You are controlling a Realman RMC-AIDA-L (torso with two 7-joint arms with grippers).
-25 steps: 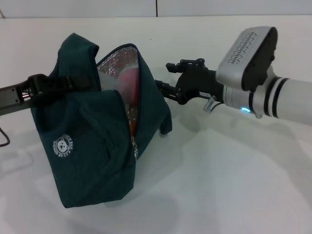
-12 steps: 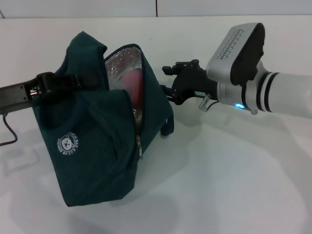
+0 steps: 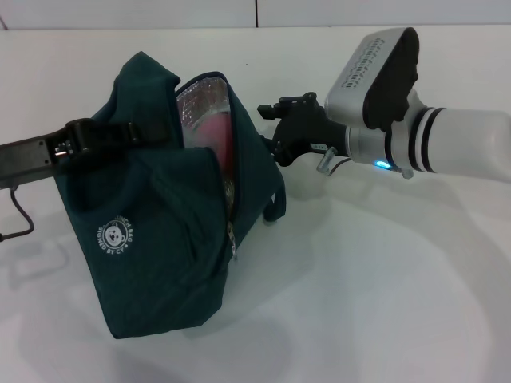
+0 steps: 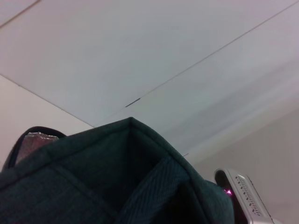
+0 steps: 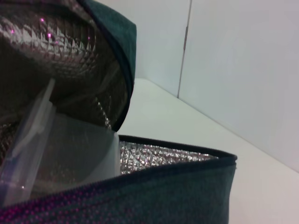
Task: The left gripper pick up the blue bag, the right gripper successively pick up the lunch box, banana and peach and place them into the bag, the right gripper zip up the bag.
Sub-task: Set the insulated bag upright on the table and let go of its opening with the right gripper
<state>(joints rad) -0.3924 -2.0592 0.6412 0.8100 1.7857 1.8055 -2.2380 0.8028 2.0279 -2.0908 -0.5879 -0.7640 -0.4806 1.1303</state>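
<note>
The blue bag (image 3: 152,239) hangs over the white table, its mouth open toward the right and its silver lining (image 3: 198,102) showing. My left gripper (image 3: 94,137) is shut on the bag's handle at its left top. The pink peach (image 3: 214,132) shows inside the mouth. In the right wrist view the clear lunch box (image 5: 60,151) stands on edge inside the bag (image 5: 163,196). The banana is hidden. My right gripper (image 3: 273,128) is at the right rim of the bag's mouth. The zip pull (image 3: 232,242) hangs low on the front seam.
The white table (image 3: 375,287) stretches to the right and front of the bag. A black cable (image 3: 17,219) loops at the left edge. A pale wall (image 5: 243,70) stands behind the table. My right arm's silver casing (image 4: 243,193) shows past the bag's fabric (image 4: 117,177).
My right gripper has moved left, closer to the bag's open rim. The bag has swung a little to the right and its mouth looks narrower.
</note>
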